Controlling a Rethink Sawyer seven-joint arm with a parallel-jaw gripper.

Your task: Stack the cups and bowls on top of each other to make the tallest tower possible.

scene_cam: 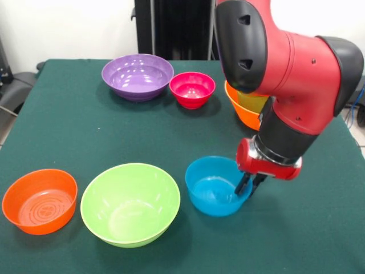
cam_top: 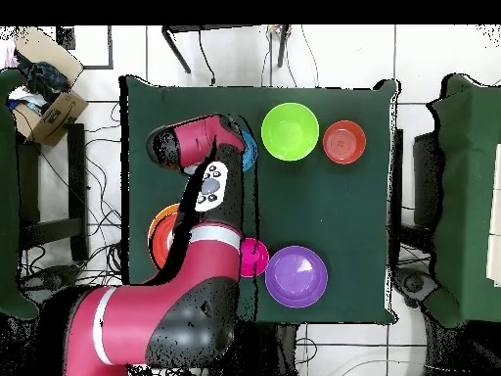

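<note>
Lime green bowl [scene_cam: 130, 204] nearest, small orange bowl [scene_cam: 40, 200] beside, end effector [scene_cam: 248, 186] narrowly straddling blue bowl [scene_cam: 215, 185] rim.

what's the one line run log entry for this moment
claw: at blue bowl rim | grip: unclear | lime bowl: beside, unstacked | tower: begun

The table [scene_cam: 68, 120] wears a dark green cloth. On it in the front view: a purple bowl [scene_cam: 137, 76] at 11 o'clock, a pink bowl [scene_cam: 192, 89] just right of it, an orange bowl [scene_cam: 242, 111] with yellow showing inside at 2 o'clock, a lime green bowl [scene_cam: 130, 203] at 7 o'clock, and a small orange bowl [scene_cam: 39, 200] with 1 pattern of concentric rings at 8 o'clock. The blue bowl [scene_cam: 214, 185] sits near 5 o'clock. The arm [scene_cam: 296, 74] is red and black; its gripper [scene_cam: 248, 185] has black fingers.
</note>
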